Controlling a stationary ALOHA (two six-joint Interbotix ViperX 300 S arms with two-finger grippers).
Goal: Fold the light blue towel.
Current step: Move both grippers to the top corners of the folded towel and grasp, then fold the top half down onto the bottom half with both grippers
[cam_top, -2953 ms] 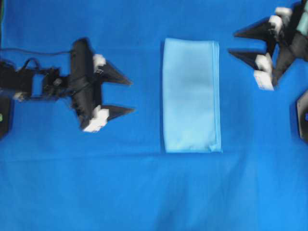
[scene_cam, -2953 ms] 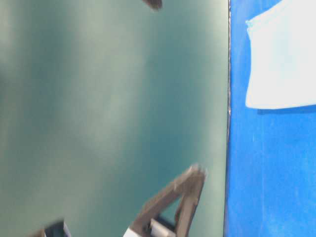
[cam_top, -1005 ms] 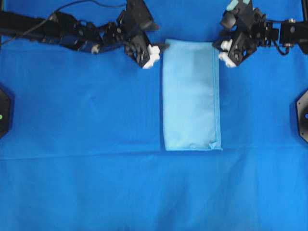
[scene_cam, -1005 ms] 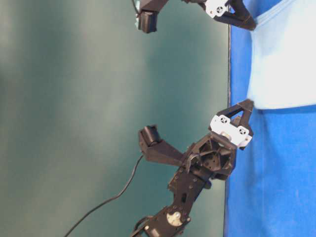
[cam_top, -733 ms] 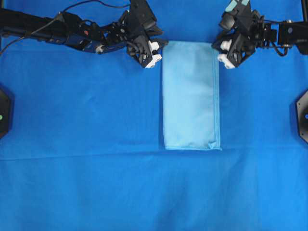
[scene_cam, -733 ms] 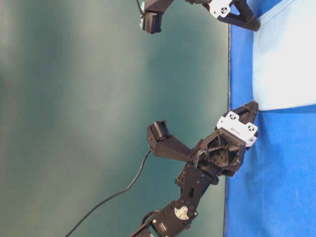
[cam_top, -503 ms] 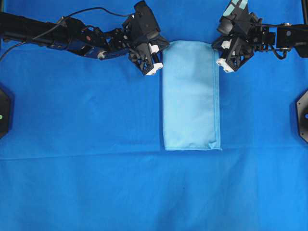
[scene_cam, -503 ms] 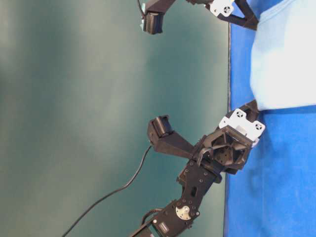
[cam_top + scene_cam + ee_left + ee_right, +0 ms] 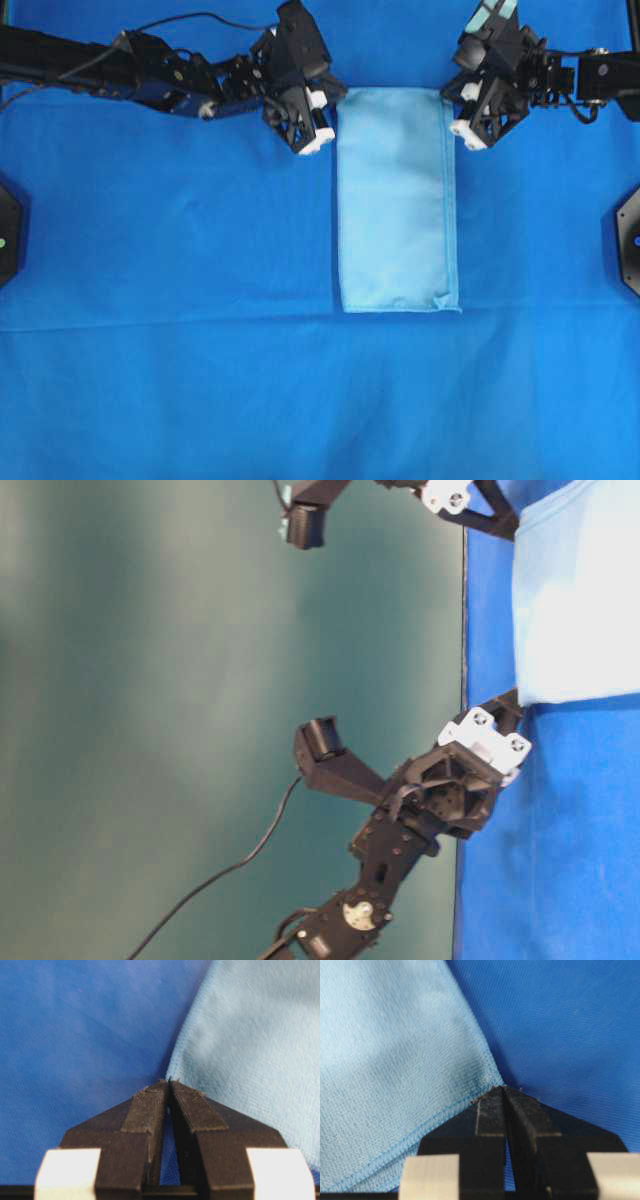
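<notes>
Across the royal-blue table covering (image 9: pixel 180 380) we see the light blue towel (image 9: pixel 397 200) lying as a long strip at the centre, already folded once by our judgement. Within the last second both sets of jaws have snapped closed: the left gripper (image 9: pixel 168 1085) pinches the towel's far left corner, the right gripper (image 9: pixel 502 1091) its far right corner at the stitched hem. With both corners held, we judge the next fold, far end toward near, can begin.
</notes>
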